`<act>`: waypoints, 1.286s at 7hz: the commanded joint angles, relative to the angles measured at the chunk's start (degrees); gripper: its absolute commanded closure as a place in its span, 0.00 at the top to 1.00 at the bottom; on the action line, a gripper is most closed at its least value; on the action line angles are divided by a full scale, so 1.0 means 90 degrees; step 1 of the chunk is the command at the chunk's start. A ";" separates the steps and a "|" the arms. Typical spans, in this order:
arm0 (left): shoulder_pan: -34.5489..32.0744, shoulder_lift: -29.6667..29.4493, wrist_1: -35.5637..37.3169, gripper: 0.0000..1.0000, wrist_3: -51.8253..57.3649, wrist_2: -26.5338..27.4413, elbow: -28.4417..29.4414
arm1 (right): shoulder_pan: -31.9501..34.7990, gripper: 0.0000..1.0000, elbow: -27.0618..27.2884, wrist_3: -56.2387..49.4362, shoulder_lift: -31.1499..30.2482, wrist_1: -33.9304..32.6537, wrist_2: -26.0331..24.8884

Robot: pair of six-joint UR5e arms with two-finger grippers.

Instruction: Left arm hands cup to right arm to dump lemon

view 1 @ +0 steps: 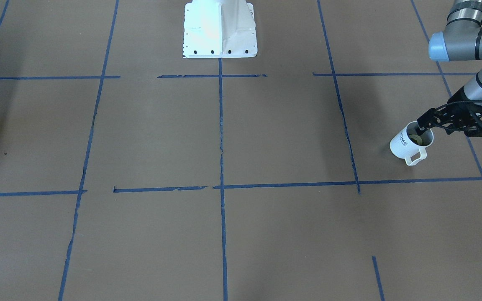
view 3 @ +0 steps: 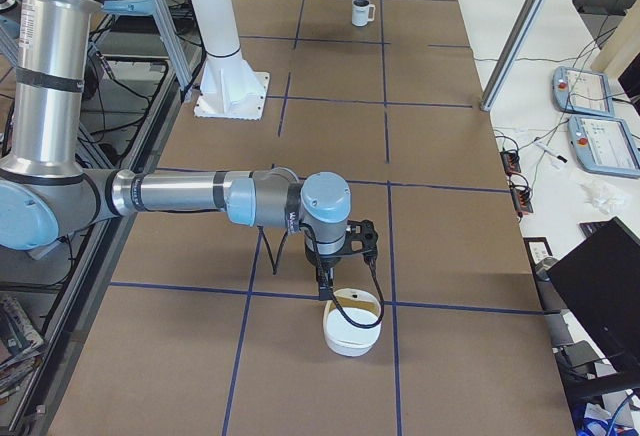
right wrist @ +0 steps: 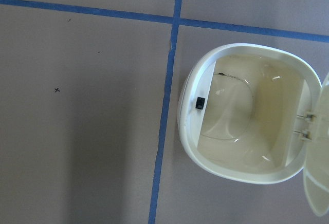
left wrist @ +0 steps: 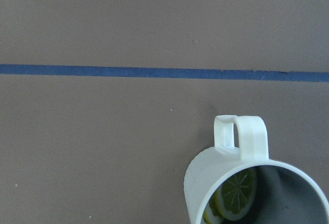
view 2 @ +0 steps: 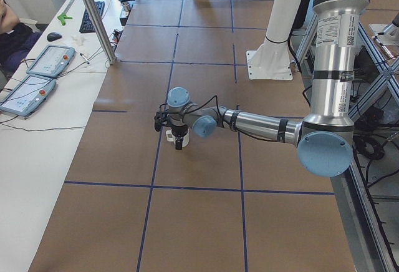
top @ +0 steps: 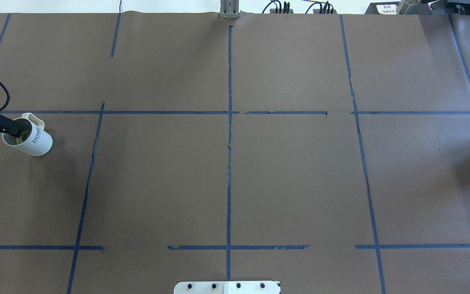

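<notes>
i see the left gripper (view 1: 423, 125) at the frame's right edge, fingers wide open, at the rim of the cup (view 1: 403, 146). the lemon (left wrist: 237, 193) sits inside. the right gripper's (view 3: 338, 259) fingers: open.

Brown table (top: 300, 183), blue tape grid (top: 229, 163), open white bin (view 3: 350, 344)

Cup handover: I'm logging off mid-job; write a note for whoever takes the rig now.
Left pincer: open at the rim of the cup, at the table's left end. Lemon is inside the cup.
Right pincer: open; it hangs over an open white bin at the right end.
Done: cup reached; not gripped, not lifted.
Left: grip it, carry it across, hand over, dump the lemon.
</notes>
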 commanded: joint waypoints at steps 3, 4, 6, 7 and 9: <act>0.0047 -0.0260 0.0053 0.07 -0.0145 -0.0072 0.0252 | 0.0010 1.00 0.0000 -0.0008 -0.0010 0.0009 -0.0001; 0.0047 -0.0260 0.0072 0.02 -0.0145 -0.0072 0.0194 | 0.0000 1.00 0.0000 -0.0008 -0.0010 0.0000 -0.0001; -0.0069 -0.0260 0.0150 0.00 -0.0135 -0.0489 0.0106 | 0.0010 1.00 0.0000 0.0002 -0.0010 0.0000 -0.0001; -0.0138 -0.0289 0.0421 0.00 -0.0135 -0.0501 -0.0078 | 0.0000 1.00 0.0068 -0.0008 0.0000 0.0009 -0.0001; -0.0284 -0.0861 0.2046 0.00 -0.0125 -0.0434 -0.1061 | 0.0000 1.00 0.0457 -0.0018 0.0009 0.0019 0.0212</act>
